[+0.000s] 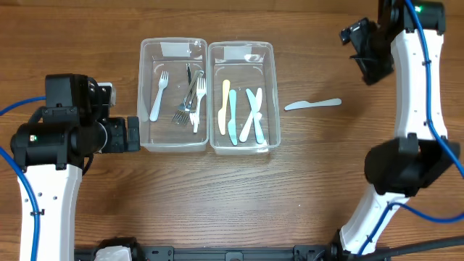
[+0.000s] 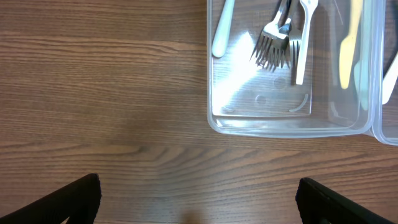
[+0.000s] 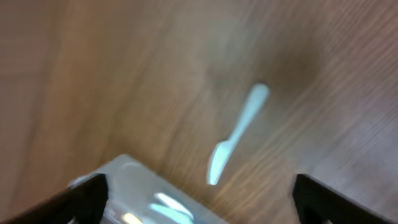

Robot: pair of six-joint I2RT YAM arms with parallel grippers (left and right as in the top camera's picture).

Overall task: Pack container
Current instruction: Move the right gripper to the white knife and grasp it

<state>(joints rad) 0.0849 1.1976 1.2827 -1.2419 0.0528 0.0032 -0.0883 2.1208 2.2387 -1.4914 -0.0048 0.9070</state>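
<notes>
- The left container (image 1: 174, 94), clear plastic, sits mid-table and touches the right container (image 1: 243, 98) along one long side.
- The left one holds the forks (image 1: 190, 98): a white one lies alone near its left wall, and several metal and white ones are heaped together toward its right wall.
- The right one holds the knives (image 1: 239, 114): a yellow one, a teal one and two pale ones crossed over each other.
- A loose knife (image 1: 312, 105), pale in colour, lies flat on the table (image 1: 312, 188) just to the right of the right container and apart from its wall; nothing lies between them.
- The left gripper (image 2: 199, 180) hovers over bare wood by the near-left corner of the left container. Its fingers (image 2: 68, 199) are spread wide and hold nothing.
- The right gripper (image 3: 199, 182) hangs above the far right of the table. Its wrist view is blurred but shows the loose knife and a container corner. Its fingers (image 3: 339, 199) are spread and hold nothing.
</notes>
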